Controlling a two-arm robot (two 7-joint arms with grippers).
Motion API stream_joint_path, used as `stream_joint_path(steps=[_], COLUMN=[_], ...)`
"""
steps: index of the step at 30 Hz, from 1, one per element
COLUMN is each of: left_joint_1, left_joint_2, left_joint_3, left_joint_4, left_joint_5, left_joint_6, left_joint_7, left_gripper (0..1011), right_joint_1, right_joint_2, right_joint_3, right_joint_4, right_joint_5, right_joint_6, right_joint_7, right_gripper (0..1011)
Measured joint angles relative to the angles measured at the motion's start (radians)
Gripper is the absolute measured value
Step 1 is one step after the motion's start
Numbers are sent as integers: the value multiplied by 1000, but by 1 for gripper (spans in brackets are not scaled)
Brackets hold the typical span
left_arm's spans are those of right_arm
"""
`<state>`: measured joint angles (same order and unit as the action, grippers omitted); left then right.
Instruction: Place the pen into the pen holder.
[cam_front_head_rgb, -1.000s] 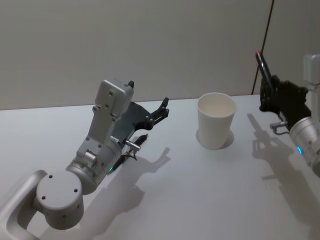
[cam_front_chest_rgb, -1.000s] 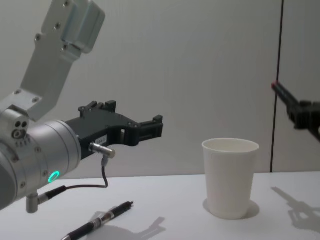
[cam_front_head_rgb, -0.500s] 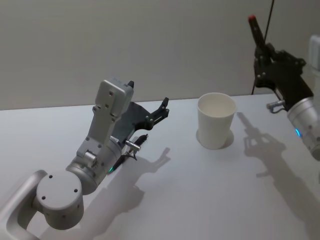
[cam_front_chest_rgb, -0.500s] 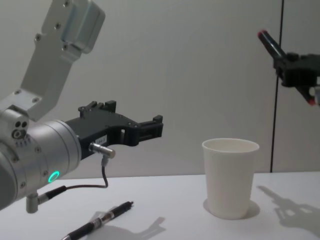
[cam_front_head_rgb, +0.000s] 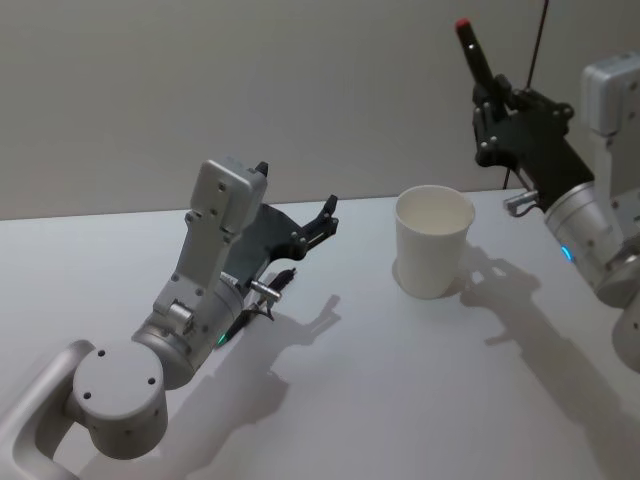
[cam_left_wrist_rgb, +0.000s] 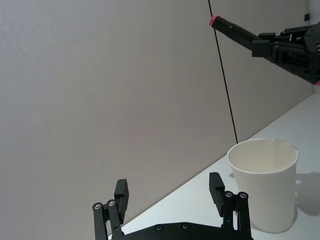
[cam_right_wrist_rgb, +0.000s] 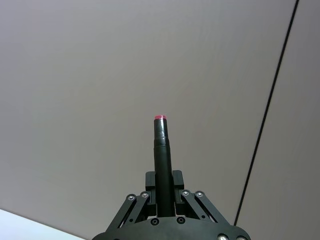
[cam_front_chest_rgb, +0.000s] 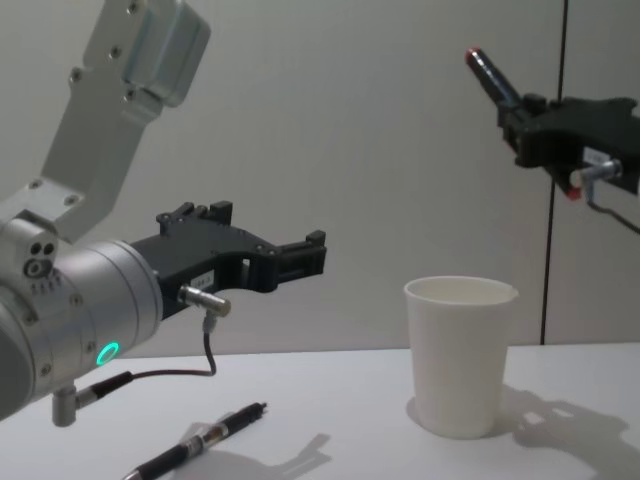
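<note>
Right gripper (cam_front_head_rgb: 487, 100) hangs high over the table (cam_front_head_rgb: 400, 380), up and right of the cup (cam_front_head_rgb: 432, 240), clamped on a red-tipped pen (cam_front_head_rgb: 470, 50) that points upward. My left gripper (cam_front_chest_rgb: 305, 255) hovers wide open, well left of the cup. From the chest, a second pen (cam_front_chest_rgb: 205, 438) lies beneath it. Bare table surrounds the cup.

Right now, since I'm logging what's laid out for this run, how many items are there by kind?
Pens: 2, a red-tipped pen in the right gripper and a black pen lying on the table.
Paper cups: 1, the white cup standing upright.
Total: 3.
</note>
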<state>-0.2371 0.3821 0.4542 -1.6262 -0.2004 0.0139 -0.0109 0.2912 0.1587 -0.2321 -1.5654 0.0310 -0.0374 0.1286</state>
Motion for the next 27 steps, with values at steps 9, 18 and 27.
stream_joint_path(steps=[9, 18, 27], left_joint_1=[0, 0, 0], left_joint_2=[0, 0, 0], left_joint_3=[0, 0, 0], left_joint_4=[0, 0, 0], left_joint_5=[0, 0, 0], left_joint_6=[0, 0, 0], left_joint_7=[0, 0, 0], left_gripper=[1001, 1001, 1001], right_joint_1=[31, 58, 67], right_joint_2=[-24, -45, -54], right_joint_3=[-16, -29, -38], right_joint_4=[66, 132, 181], right_joint_5=[-16, -31, -38], right_joint_6=[-35, -76, -115], right_joint_7=[32, 49, 64], right_gripper=[184, 184, 184])
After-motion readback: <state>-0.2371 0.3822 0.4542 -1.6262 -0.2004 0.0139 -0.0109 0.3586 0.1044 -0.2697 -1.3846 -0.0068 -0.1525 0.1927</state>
